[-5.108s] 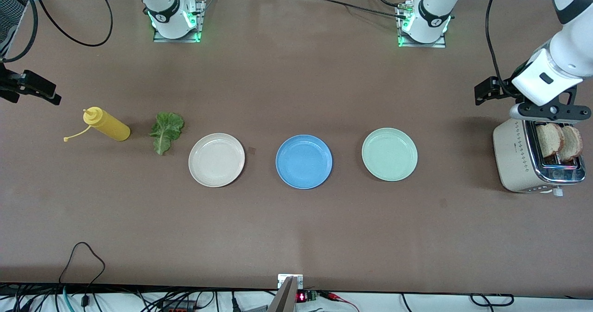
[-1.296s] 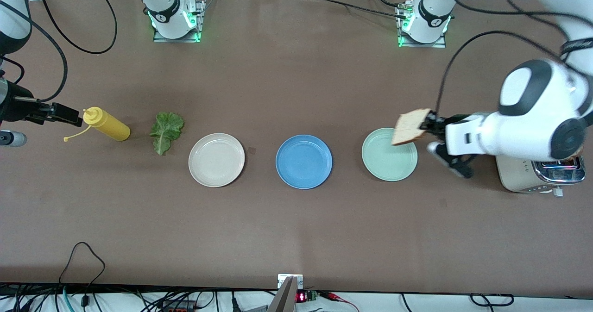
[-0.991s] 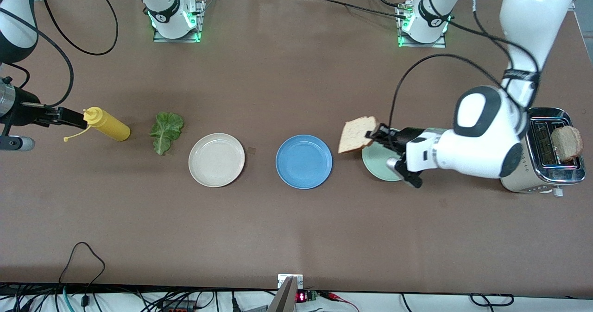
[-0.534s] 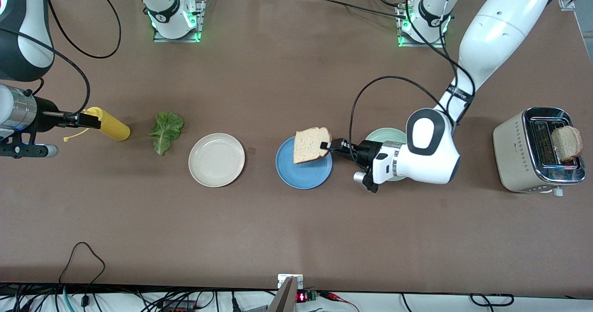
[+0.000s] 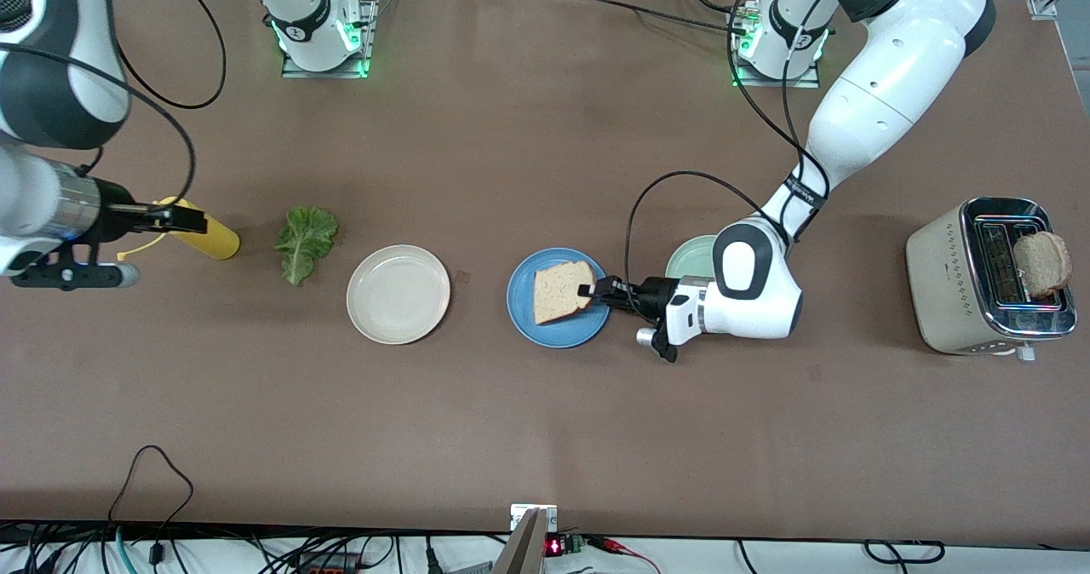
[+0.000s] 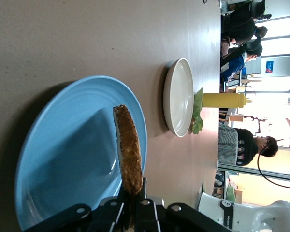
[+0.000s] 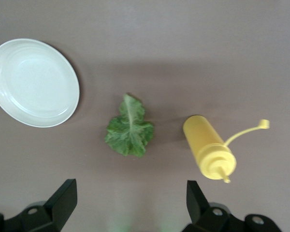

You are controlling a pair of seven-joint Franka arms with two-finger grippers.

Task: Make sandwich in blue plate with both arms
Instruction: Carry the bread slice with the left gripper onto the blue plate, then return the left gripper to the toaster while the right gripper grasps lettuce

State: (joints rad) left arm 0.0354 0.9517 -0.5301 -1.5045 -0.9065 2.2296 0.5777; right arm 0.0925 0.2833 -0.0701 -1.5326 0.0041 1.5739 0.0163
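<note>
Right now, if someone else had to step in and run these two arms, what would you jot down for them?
Left gripper: shut on a bread slice, held over the blue plate, not let go.
Right gripper: open, over the mustard bottle, holding nothing.
Lettuce leaf lies on the table between the bottle and the beige plate. Second slice is in the toaster.
Done: first slice brought over.
Left: release it, add lettuce, top with second slice.
</note>
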